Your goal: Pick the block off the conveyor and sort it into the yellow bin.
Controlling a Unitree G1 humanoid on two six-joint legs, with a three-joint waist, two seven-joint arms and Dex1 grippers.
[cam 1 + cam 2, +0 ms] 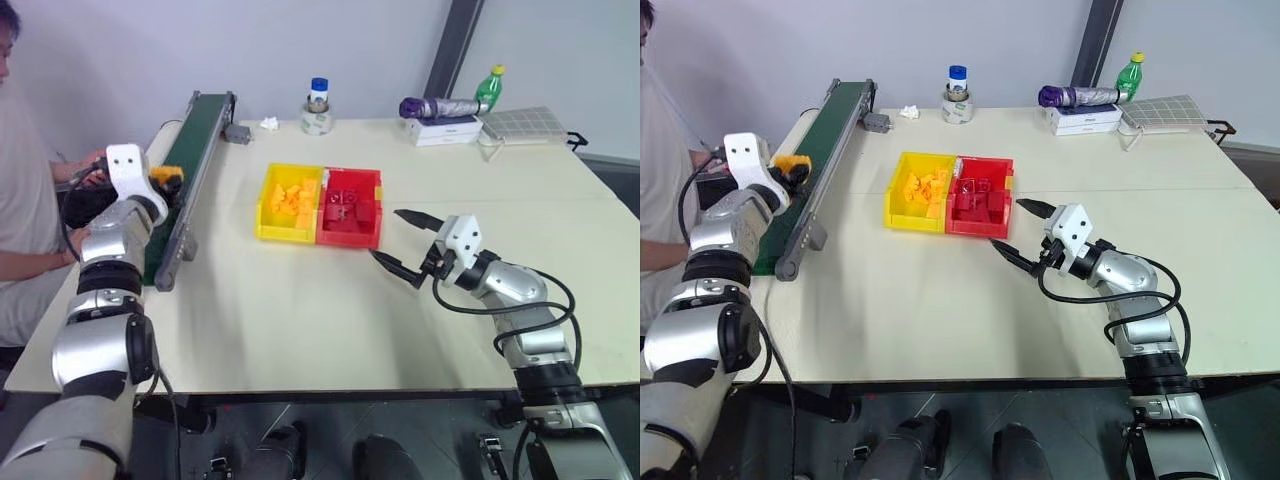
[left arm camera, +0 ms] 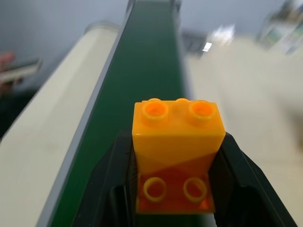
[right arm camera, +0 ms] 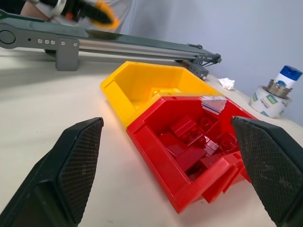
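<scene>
Your left gripper [image 2: 173,189] is clamped on the block [image 2: 176,142], over the conveyor [image 1: 195,150]. The yellow bin [image 1: 265,215] lies to its right across the table. Your right gripper [image 1: 405,245], wide open and empty, hovers beside the red tray [image 1: 350,235].

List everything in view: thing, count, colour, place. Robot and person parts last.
conveyor: one, dark green belt, grey rails, table's left edge.
block: one, yellow-orange, over the belt, clamped in the left gripper.
yellow bin: one, table centre, holding yellow-orange bricks.
red bin: one, joined to the yellow bin's right side, holding red bricks.
jar: one, blue-capped, far edge.
green bottle: one, far right.
table: one, cream.
left gripper: black, shut on block.
right gripper: black, open, right of the bins.
person: one, seated at left.
</scene>
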